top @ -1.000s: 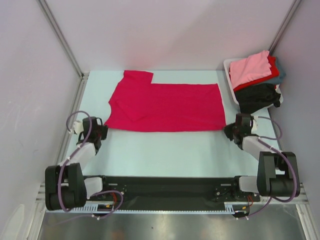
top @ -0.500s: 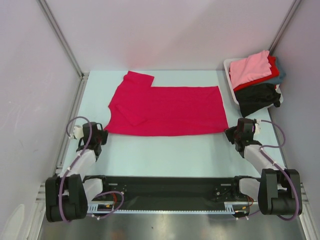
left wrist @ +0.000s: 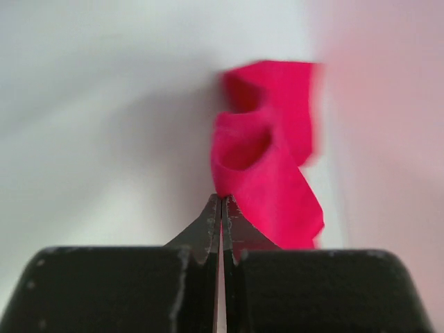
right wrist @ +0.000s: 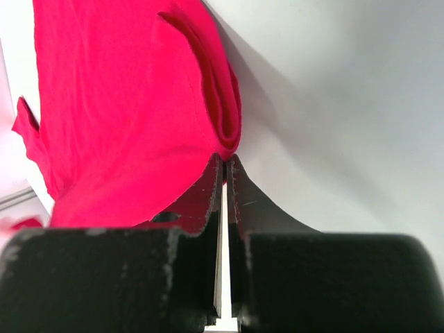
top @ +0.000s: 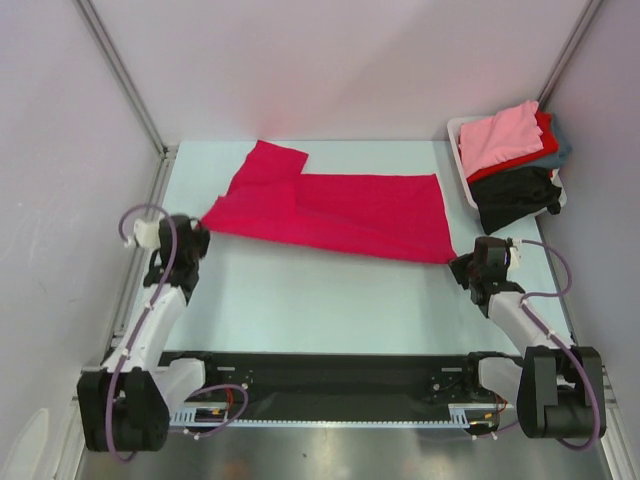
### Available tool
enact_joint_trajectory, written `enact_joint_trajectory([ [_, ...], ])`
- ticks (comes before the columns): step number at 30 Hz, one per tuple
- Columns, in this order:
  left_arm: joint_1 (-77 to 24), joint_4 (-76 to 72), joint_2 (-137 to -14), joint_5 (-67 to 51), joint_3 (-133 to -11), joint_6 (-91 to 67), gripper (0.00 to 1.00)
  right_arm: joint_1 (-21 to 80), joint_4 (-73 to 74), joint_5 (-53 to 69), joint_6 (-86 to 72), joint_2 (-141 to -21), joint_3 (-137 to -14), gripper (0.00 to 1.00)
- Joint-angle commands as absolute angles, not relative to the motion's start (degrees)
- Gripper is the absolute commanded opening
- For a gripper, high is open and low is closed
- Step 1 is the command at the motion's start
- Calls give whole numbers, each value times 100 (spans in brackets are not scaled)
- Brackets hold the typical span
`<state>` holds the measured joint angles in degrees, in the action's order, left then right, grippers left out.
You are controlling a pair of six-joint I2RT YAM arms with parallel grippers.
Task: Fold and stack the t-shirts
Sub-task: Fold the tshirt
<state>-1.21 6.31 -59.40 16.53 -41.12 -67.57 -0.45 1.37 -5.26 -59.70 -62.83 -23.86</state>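
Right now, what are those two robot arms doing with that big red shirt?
They are folding it. The left gripper and the right gripper are each pinched shut on a near corner of the pinkish-red shirt, which is spread across the table. It is already folded in half. The other shirts sit piled in a bin at the far right.

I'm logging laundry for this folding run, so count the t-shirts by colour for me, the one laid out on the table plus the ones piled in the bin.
Crimson t-shirt: 1
Light pink t-shirt: 1
Red t-shirt: 1
Grey-teal t-shirt: 1
Black t-shirt: 1
Total: 5 visible, 4 of them piled in the white bin.
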Motion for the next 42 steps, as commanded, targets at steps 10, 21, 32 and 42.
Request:
enact_joint_trajectory([
  [10,589,1626,-3823,2400,-1802,-6794,0,-18,632,-782,-5810,-5810,-2531,0],
  [21,589,2074,-3903,2171,-1670,-6847,40,149,1800,-1292,-5985,-4677,-2285,35],
  [32,571,2041,-3840,1768,-3119,-5749,77,615,1566,-1645,-4819,-4463,-3434,56],
  [42,159,-772,-6288,44,-4191,-4756,77,782,517,-914,-2901,-7521,-5455,52],
])
